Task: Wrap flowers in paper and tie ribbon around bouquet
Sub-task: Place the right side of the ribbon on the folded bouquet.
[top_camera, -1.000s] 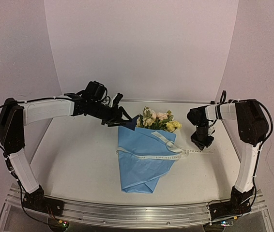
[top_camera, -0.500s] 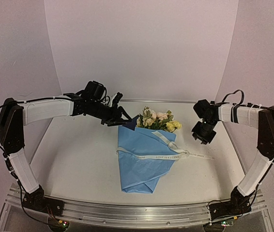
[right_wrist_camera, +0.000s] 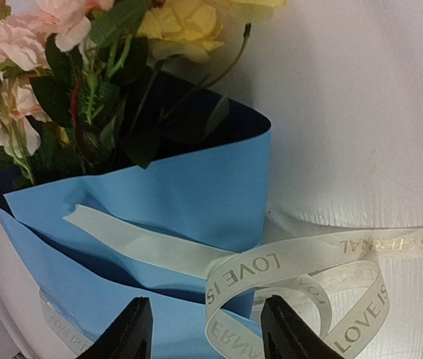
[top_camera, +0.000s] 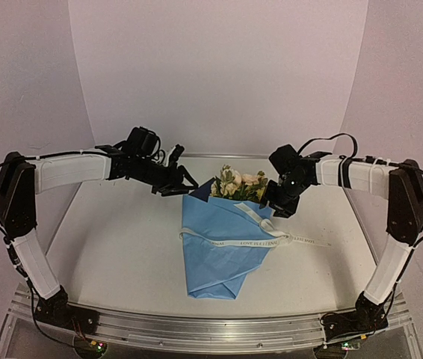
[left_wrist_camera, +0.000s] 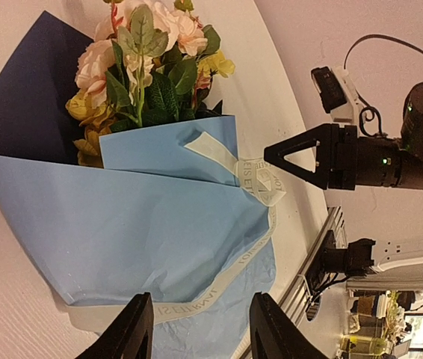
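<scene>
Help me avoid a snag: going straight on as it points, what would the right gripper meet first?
Probably the curled off-white printed ribbon just ahead of the right gripper; the creased light blue paper wrap lies beyond it.

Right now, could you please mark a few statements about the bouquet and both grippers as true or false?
1. The flowers sit wrapped in the paper. True.
2. The ribbon lies clear of the paper. False: it runs across the top of the paper.
3. The right gripper is shut on the ribbon. False: it is open at the ribbon's loop.
4. The left gripper is open and holds nothing. True.
</scene>
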Controlling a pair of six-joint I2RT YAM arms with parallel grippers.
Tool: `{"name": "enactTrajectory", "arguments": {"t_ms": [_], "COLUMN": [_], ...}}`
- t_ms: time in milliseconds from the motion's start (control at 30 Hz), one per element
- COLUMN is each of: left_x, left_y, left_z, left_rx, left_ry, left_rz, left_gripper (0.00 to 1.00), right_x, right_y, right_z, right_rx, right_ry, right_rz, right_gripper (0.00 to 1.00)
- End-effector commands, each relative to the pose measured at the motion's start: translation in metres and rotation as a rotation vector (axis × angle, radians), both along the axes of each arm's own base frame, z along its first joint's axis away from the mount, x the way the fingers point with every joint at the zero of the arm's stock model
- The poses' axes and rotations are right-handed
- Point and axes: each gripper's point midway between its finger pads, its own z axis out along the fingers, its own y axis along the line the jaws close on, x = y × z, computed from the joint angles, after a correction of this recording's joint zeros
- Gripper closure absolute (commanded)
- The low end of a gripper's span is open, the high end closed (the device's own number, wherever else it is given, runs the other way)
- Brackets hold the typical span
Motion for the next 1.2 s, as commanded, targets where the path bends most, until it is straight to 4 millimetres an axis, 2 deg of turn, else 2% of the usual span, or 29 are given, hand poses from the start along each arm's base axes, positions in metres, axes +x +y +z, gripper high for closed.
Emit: {"name": "enactTrajectory", "arguments": {"t_ms": [0,167,333,400,433,567,633,800,900,1033,1167], "left_x": [0.001,0.003,0.004,0.004,0.004,0.002,0.002,-0.002,-0.004,-0.003,-0.002], "left_y": [0.007,0.009,0.011,0.013,0.013,0.014,0.016,0.014,0.01,0.009,0.006], "left_z": [0.019,0.017,0.019,0.017,0.017,0.012,0.008,-0.003,-0.004,-0.008,-0.013], "left_rx": [-0.023,-0.019,-0.019,-0.016,-0.014,-0.004,0.002,-0.002,-0.016,-0.012,-0.011], "left_ry": [-0.036,-0.031,-0.028,-0.027,-0.025,-0.01,-0.002,0.032,0.038,0.049,0.072], "left_rz": [0.018,0.025,0.033,0.038,0.038,0.041,0.045,0.034,0.006,0.005,0.003], "left_gripper": [0.54,0.54,0.54,0.54,0.54,0.55,0.55,0.59,0.61,0.61,0.61], "right_x": [-0.012,-0.014,-0.014,-0.011,-0.009,-0.005,-0.006,-0.008,-0.008,-0.008,-0.026], "right_y": [0.006,0.014,0.015,0.013,0.012,0.001,-0.007,-0.028,-0.041,-0.042,-0.043], "right_z": [-0.009,-0.022,-0.039,-0.04,-0.04,-0.028,-0.017,0.009,0.016,0.022,0.031], "right_rx": [-0.006,-0.004,-0.022,-0.037,-0.044,-0.077,-0.095,-0.136,-0.141,-0.064,0.024], "right_ry": [0.039,0.084,0.12,0.111,0.104,0.048,0.005,-0.113,-0.151,-0.2,-0.26], "right_rz": [-0.033,-0.044,-0.064,-0.071,-0.07,-0.087,-0.091,-0.09,-0.099,-0.101,-0.101], "right_gripper": [0.46,0.47,0.53,0.59,0.65,0.89,0.95,0.99,1.0,1.0,1.0]}}
